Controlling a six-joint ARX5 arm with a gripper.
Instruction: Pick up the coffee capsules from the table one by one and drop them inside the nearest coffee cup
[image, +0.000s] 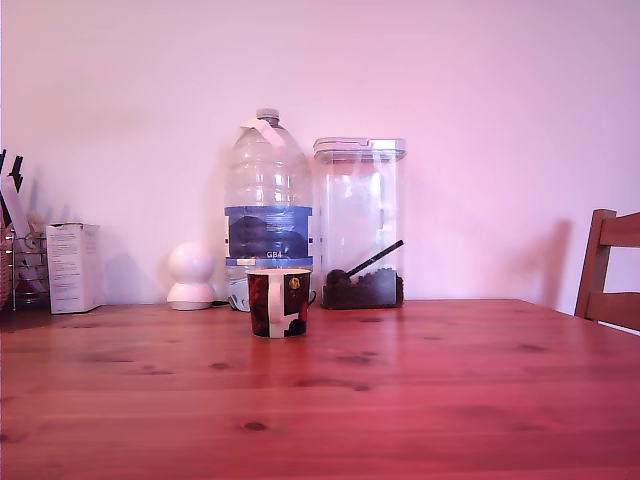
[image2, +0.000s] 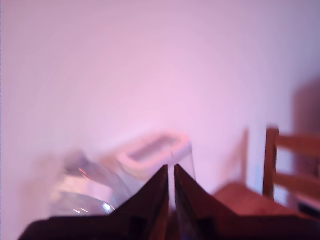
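The large reddish-brown wooden table (image: 420, 400), grained and marked with dark knots, fills the near half of the exterior view and is met at its far edge by a plain pale wall (image: 480, 100). At the exterior view's right edge, part of a brown wooden chair (image: 610, 270) is seen beside the table. Against the wall, near the middle, a big clear plastic water bottle with a blue label (image: 267, 215) is stood upright, and just to its right a tall clear lidded canister (image: 359, 222) is placed, with dark beans and a black scoop in its bottom. At the far left a white cardboard box (image: 73, 267) is set next to a wire basket (image: 22, 270) holding oddments. A white round-headed object (image: 191, 275) is placed left of the bottle.

The small handled coffee cup patterned in dark brown, white and red (image: 279, 301) is stood upright on the table, in front of the bottle and nearer the camera. No coffee capsule can be made out in either view.

In the blurred wrist view the dark gripper (image2: 170, 172) is held high, aimed toward the wall, canister top and chair. Its jaws are drawn nearly together, only a thin slit being left, and nothing is held between them.
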